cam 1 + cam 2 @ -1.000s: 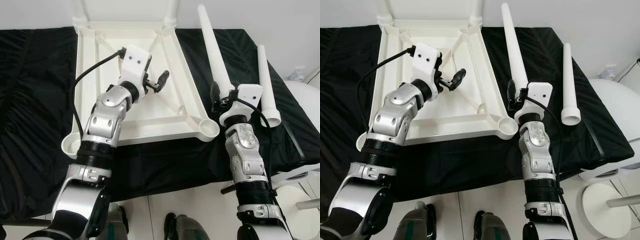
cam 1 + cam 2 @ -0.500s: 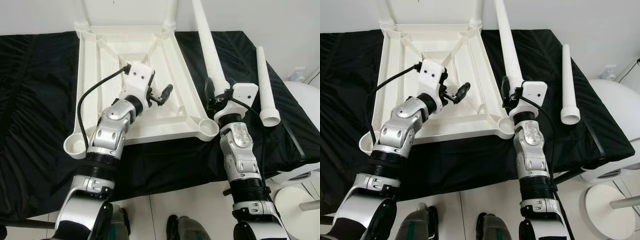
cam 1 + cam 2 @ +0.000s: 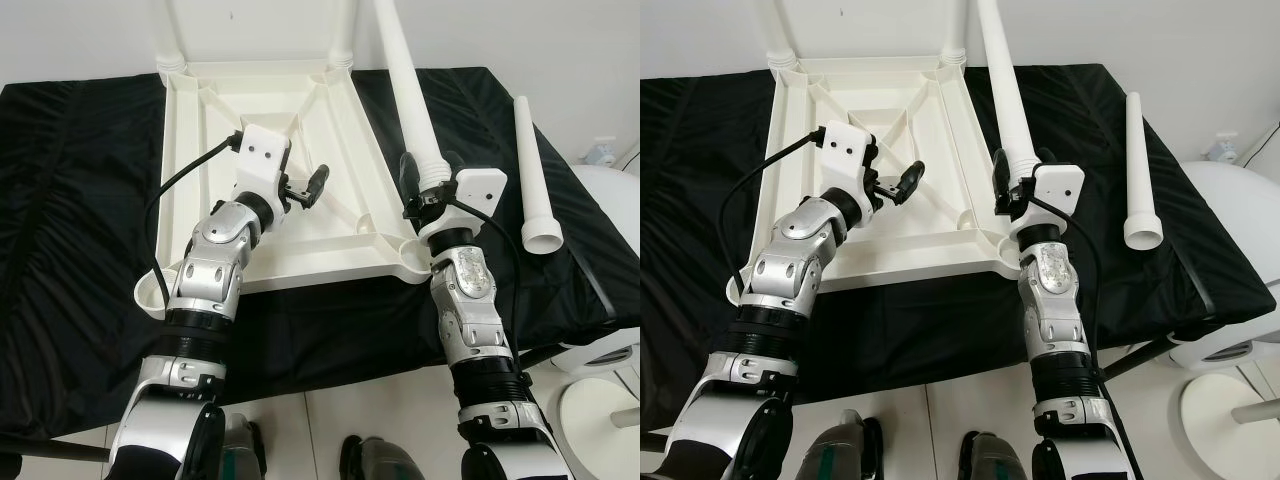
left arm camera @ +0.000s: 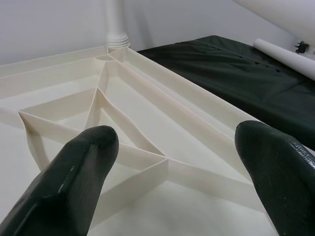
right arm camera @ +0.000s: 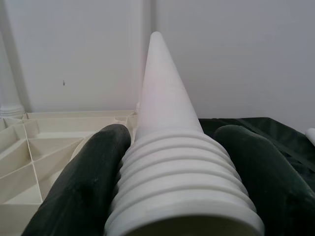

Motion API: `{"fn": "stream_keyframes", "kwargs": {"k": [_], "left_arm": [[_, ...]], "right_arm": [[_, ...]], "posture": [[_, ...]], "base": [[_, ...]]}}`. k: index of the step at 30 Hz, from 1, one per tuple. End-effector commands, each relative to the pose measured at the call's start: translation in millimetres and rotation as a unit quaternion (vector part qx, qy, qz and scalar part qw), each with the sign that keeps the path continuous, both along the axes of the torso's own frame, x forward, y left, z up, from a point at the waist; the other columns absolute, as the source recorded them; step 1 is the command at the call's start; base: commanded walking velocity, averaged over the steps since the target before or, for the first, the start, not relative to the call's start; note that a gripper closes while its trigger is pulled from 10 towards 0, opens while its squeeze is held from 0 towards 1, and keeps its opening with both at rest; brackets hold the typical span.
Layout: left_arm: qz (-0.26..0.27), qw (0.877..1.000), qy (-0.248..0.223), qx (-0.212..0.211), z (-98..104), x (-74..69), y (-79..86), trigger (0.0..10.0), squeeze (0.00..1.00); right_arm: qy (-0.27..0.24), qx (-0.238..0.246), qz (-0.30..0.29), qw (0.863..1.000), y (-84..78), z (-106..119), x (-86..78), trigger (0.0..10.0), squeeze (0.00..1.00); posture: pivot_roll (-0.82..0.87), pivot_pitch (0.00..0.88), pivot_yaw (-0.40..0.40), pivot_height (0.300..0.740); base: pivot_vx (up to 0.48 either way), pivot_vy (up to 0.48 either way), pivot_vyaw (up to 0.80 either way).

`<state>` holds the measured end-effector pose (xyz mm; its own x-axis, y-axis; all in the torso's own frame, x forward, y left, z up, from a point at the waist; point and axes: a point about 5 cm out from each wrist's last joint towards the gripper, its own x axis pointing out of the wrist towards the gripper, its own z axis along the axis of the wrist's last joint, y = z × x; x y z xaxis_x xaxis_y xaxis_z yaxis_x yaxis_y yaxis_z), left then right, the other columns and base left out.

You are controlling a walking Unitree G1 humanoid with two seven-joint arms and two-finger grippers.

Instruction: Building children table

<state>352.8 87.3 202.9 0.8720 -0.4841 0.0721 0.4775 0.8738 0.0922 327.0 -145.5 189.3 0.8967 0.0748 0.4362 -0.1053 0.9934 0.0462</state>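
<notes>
Tabletop (image 3: 265,110), a white moulded piece lying upside down on the black cloth (image 3: 80,200), is partway to becoming a children's table: two legs already stand in its far corner sockets, while the two near corner sockets look unfilled. Right gripper (image 3: 1018,178) is closed around the ribbed wide end of a third leg (image 3: 1002,85), its black fingers (image 5: 78,182) pressed to either side of the ribs, the tapered tip pointing up and away toward the wall; the leg's open end hangs just above and behind the near right socket (image 3: 415,257), so seating it there seems the step in hand. Left gripper (image 3: 305,187) hovers over the ribbed underside just beside that work, its fingers (image 4: 74,167) spread wide and holding nothing. Well out beyond the right gripper, a fourth leg (image 3: 531,160) lies loose on the cloth, not yet fitted. The tops of the two standing legs are cut off by the frame, the held leg's open mouth is hidden behind the gripper, and whether it touches the socket rim I cannot tell
</notes>
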Motion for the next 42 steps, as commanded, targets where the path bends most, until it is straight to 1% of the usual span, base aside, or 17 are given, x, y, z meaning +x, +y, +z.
{"fn": "stream_keyframes", "kwargs": {"k": [1, 12, 13, 14, 15, 19, 29, 31, 33, 39, 41, 42], "left_arm": [[0.108, 0.994, -0.014, -0.007, 1.8, 3.1, 11.5, 10.0, 0.00], [0.104, 0.995, -0.012, 0.001, -1.1, 1.7, 9.4, 10.0, 0.00], [0.102, 0.995, -0.013, 0.002, -1.2, 1.3, 8.9, 10.0, 0.00], [0.095, 0.995, -0.011, -0.004, -0.8, 0.9, 6.9, 10.0, 0.00], [0.089, 0.996, -0.011, 0.000, -0.4, 0.9, 5.2, 10.0, 0.00], [0.083, 0.996, -0.012, 0.007, 0.0, 1.0, 3.5, 10.0, 0.00], [0.092, 0.996, -0.003, 0.008, -7.0, 0.8, 10.4, 10.0, 0.00], [0.102, 0.995, -0.001, -0.001, -6.3, 1.7, 14.5, 10.0, 0.00], [0.106, 0.994, -0.002, -0.001, -6.3, 2.2, 15.7, 10.0, 0.00], [0.105, 0.994, 0.003, -0.002, -7.1, 3.2, 14.7, 10.0, 0.00], [0.095, 0.995, 0.007, -0.009, -6.7, 2.0, 12.2, 10.0, 0.00], [0.063, 0.997, 0.024, -0.034, -8.1, -1.7, 5.8, 10.0, 0.00]], "right_arm": [[-0.012, 0.004, -0.007, 1.000, -2.7, 2.6, 0.0, 10.0, 0.00], [-0.017, -0.003, 0.002, 1.000, -2.9, 1.5, -0.5, 10.0, 0.00], [-0.019, -0.004, 0.003, 1.000, -2.8, 1.8, -0.5, 10.0, 0.00], [-0.019, -0.005, 0.009, 1.000, -1.9, 1.9, -0.9, 10.0, 0.00], [-0.020, -0.012, 0.016, 1.000, -0.4, 2.1, -1.5, 10.0, 0.00], [-0.023, -0.019, 0.024, 0.999, 1.2, 2.2, -2.1, 10.0, 0.00], [-0.025, -0.022, 0.036, 0.999, 6.0, 1.2, -0.4, 10.0, 0.00], [-0.026, -0.024, 0.041, 0.999, 8.4, 1.2, 0.1, 10.0, 0.00], [-0.027, -0.028, 0.043, 0.998, 9.4, 1.2, 0.3, 10.0, 0.00], [-0.030, -0.027, 0.046, 0.998, 11.4, 1.4, 0.8, 10.0, 0.00], [-0.033, -0.027, 0.050, 0.998, 12.1, 2.1, 0.5, 10.0, 0.00], [-0.035, -0.031, 0.062, 0.997, 14.1, 1.7, -1.1, 10.0, 0.00]], "posture": [[0.00, 0.037, 0.014, 0.740], [0.01, 0.040, -0.013, 0.740], [0.01, 0.040, -0.013, 0.740], [0.03, 0.037, -0.033, 0.740], [0.03, 0.031, -0.040, 0.740], [0.03, 0.031, -0.040, 0.740], [0.03, 0.020, -0.044, 0.740], [0.03, 0.008, -0.035, 0.740], [0.03, 0.007, -0.034, 0.740], [0.02, 0.000, -0.029, 0.740], [0.02, 0.000, -0.027, 0.740], [0.02, 0.000, -0.030, 0.740]], "base": [[0.000, 0.000, 0.00], [0.000, 0.000, 0.00], [0.000, 0.000, 0.00], [0.000, 0.000, 0.00], [0.000, 0.000, 0.00], [0.000, 0.000, 0.00], [0.000, 0.000, 0.00], [0.000, 0.000, 0.00], [0.000, 0.000, 0.00], [0.000, 0.000, 0.00], [0.000, 0.000, 0.00], [0.000, 0.000, 0.00]]}}
